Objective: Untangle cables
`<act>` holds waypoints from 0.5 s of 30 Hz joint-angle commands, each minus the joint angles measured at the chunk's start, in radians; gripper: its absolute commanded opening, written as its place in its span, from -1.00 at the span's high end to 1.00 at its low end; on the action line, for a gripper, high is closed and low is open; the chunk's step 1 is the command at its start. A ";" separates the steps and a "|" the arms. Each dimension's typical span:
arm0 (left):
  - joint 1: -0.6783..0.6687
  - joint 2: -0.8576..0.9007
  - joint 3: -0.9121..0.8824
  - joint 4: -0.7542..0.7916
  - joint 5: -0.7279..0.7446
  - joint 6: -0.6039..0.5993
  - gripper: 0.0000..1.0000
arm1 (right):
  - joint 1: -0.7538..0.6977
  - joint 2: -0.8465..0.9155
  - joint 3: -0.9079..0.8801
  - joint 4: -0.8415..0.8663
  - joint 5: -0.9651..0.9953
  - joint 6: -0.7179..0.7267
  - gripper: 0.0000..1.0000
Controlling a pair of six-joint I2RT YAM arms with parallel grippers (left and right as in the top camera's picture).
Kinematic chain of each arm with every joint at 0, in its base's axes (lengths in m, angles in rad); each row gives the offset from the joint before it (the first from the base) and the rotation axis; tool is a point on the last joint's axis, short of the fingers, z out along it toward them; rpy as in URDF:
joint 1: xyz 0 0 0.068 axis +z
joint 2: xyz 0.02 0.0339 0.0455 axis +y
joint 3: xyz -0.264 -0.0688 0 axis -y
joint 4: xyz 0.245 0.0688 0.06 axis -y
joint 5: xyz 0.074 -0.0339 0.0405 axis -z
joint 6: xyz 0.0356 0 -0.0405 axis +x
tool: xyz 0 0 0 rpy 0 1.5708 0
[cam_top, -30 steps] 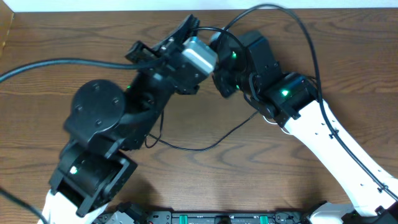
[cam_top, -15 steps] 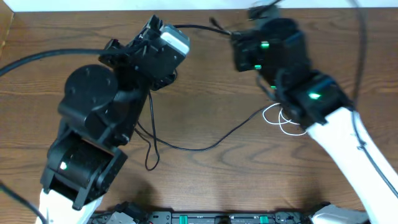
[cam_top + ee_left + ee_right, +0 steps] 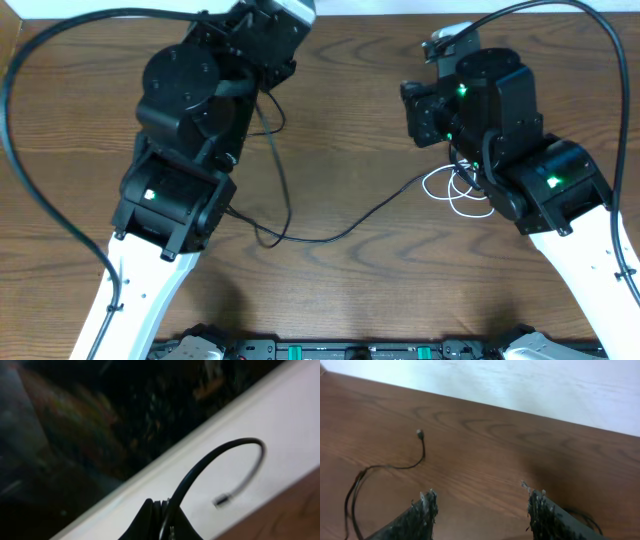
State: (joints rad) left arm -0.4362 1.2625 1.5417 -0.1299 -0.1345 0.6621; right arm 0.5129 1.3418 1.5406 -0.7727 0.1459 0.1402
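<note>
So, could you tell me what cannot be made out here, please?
Left wrist: left gripper holds black cable; plug blurred.
Overhead: that gripper cut off by top edge.
Overhead: white cable partly under right arm.
Right wrist: black cable leaves the bottom edge.

The right arm (image 3: 520,170) hides part of the white cable (image 3: 450,197).
</note>
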 commanded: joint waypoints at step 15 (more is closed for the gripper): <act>0.003 0.267 0.551 0.147 0.520 -0.415 0.86 | 0.005 -0.001 0.000 -0.068 0.009 -0.060 -0.12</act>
State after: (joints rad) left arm -0.4355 1.4670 1.9839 0.0013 0.2569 0.3695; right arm 0.5137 1.3418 1.5406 -0.8268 0.1486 0.0940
